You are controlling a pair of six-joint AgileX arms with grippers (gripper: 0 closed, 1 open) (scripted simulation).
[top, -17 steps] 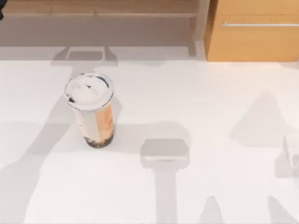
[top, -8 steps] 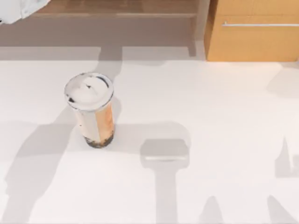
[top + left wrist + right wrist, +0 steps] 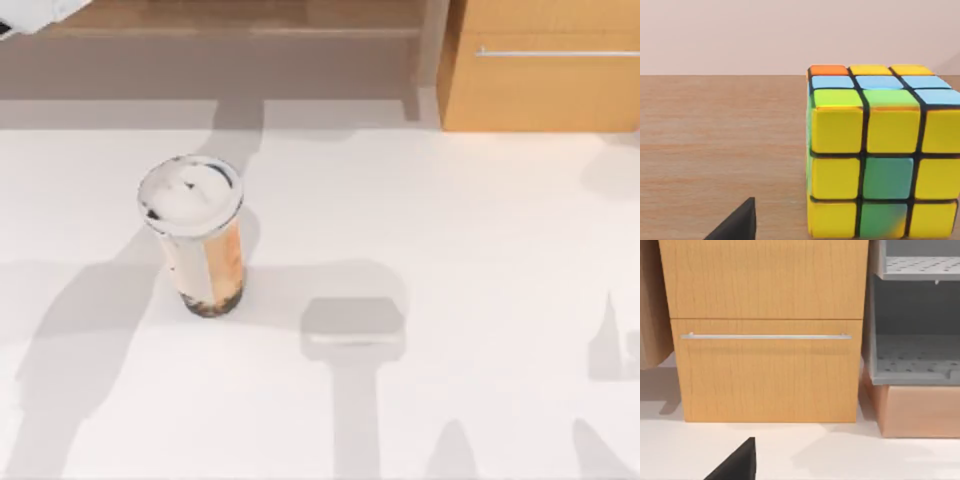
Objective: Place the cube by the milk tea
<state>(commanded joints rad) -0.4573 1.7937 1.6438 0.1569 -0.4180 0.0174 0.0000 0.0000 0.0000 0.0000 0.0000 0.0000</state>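
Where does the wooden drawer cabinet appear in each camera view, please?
Top view: the wooden drawer cabinet is at the upper right, behind the white table.
Right wrist view: the cabinet stands at the centre, facing the camera.
Left wrist view: this camera faces the cube on a brown wooden surface.
Shared landmark: the silver handle across the drawer front.

The left arm (image 3: 30, 12) enters the top view at the upper left corner of the frame as a white segment. One dark fingertip (image 3: 737, 224) appears low in the left wrist view, and one dark fingertip (image 3: 737, 464) low in the right wrist view.
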